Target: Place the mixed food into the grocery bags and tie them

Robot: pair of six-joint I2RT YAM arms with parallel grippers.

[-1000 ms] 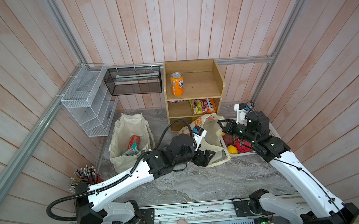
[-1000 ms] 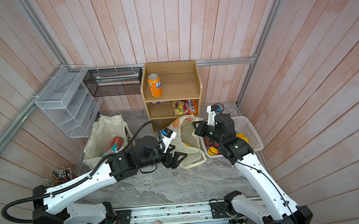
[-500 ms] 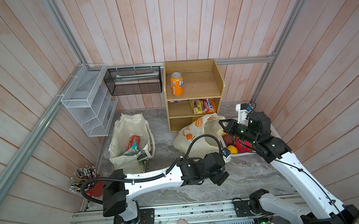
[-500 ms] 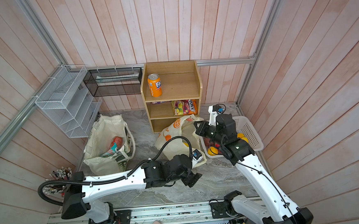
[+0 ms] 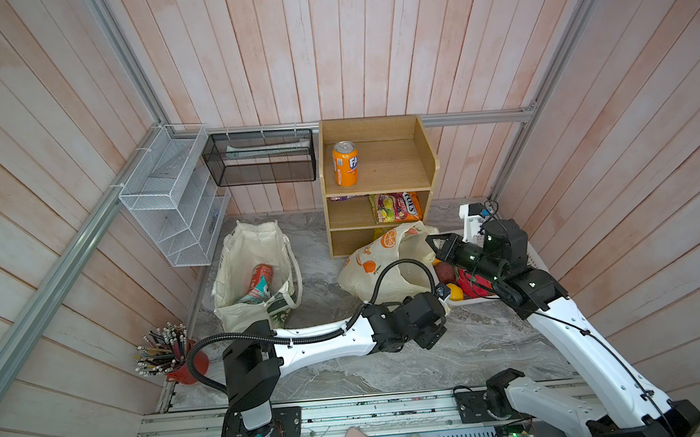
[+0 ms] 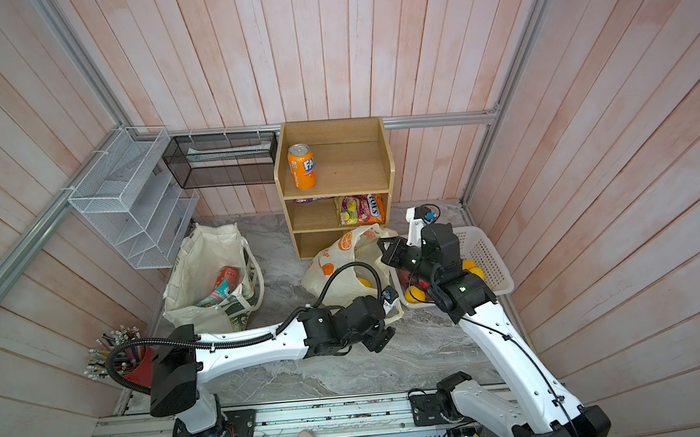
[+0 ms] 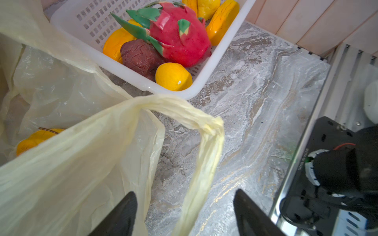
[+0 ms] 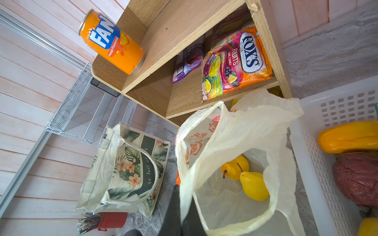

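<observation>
The cream canvas tote stands open at the left. Inside it are the red can and the teal-and-white packet. The pale-yellow plastic bag printed with oranges sits before the shelf, with two yellow pears inside. My right gripper is shut on the bag's far rim and holds it up. At the bag's near corner my left gripper is open. The bag's twisted handle loop hangs between its fingers, apart from both.
A white perforated basket of fruit touches the plastic bag's right side. The wooden shelf holds an orange soda can and a candy packet. A wire rack, a black mesh tray and a red pencil cup are at the left.
My left arm swung down from the bag's mouth to its near corner beside the basket, and its jaws narrowed a little. The right gripper kept its hold and place.
</observation>
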